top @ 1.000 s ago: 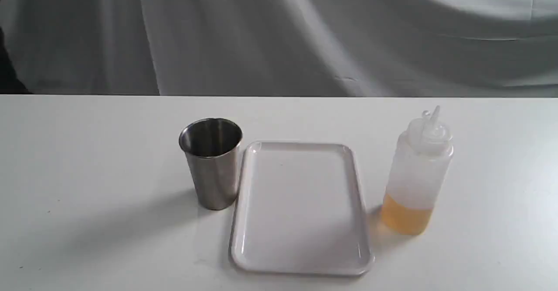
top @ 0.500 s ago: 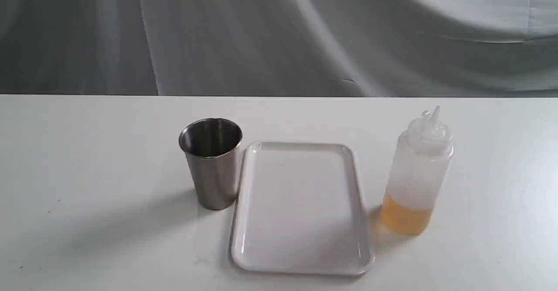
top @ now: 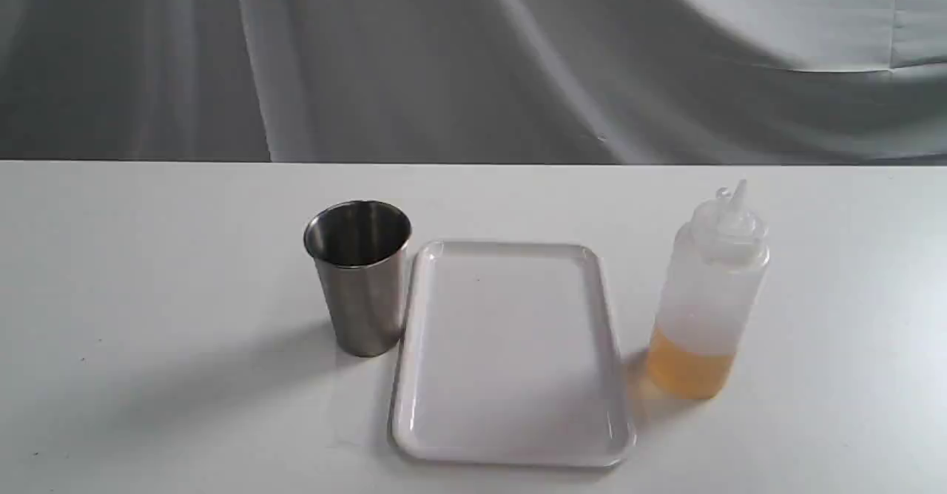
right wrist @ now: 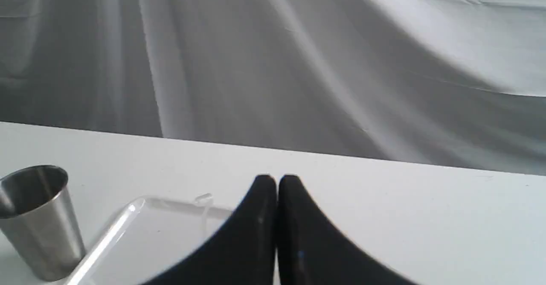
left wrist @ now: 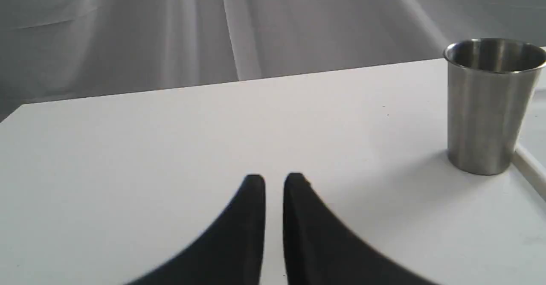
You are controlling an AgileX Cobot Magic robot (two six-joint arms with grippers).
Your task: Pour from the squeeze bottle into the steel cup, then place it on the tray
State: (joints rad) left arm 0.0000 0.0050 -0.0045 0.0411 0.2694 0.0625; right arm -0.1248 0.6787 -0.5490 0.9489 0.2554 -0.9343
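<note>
The steel cup (top: 359, 276) stands upright on the white table, touching the left rim of the white tray (top: 510, 353), which holds nothing. Right of the tray stands the squeeze bottle (top: 709, 294), upright, with amber liquid in its bottom third. Neither gripper shows in the exterior view. In the left wrist view my left gripper (left wrist: 274, 180) hovers low over bare table, its fingers nearly together and holding nothing, with the cup (left wrist: 490, 106) off to one side. My right gripper (right wrist: 277, 180) is shut and holds nothing. Beyond it lie the tray (right wrist: 128, 234) and cup (right wrist: 38, 221), and a faint translucent nozzle tip (right wrist: 204, 202) shows beside one finger.
A grey draped cloth (top: 473, 58) hangs behind the table's far edge. The white tabletop (top: 148, 294) stretches wide to the left of the cup and to the right of the bottle.
Cup, tray and bottle have stayed put. Only the folds of the backdrop cloth have shifted, and a dark shape at the far left edge is gone.
</note>
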